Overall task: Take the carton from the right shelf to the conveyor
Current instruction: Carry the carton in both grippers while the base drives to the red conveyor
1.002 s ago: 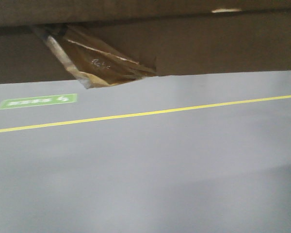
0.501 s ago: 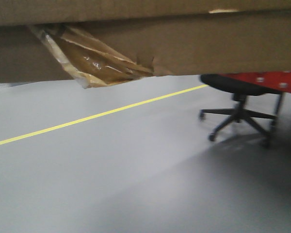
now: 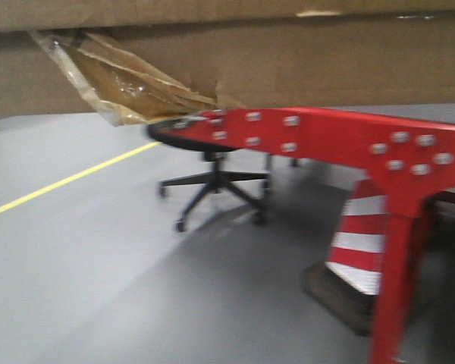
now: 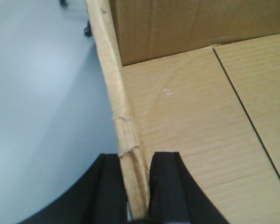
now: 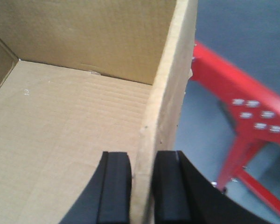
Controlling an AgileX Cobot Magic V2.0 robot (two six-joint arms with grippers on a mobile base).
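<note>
The brown carton fills the top of the front view, held off the floor, with a crumpled tape scrap hanging from its underside. My left gripper is shut on the carton's left wall, one black finger on each side. Over on the other side, my right gripper is shut on the carton's right wall. The carton's inside floor is bare. The conveyor's red bolted frame stands just below the carton at right and shows again as the red frame beside it. Its belt shows as a grey strip above the frame; the shelf is out of view.
A black office chair stands on the grey floor behind the frame. A red-and-white striped cone sits under the frame at right. A yellow floor line runs across the left.
The view has swung right with the carton still held. The green floor sign is gone, the chair slid left, and the red frame and cone have come into view.
</note>
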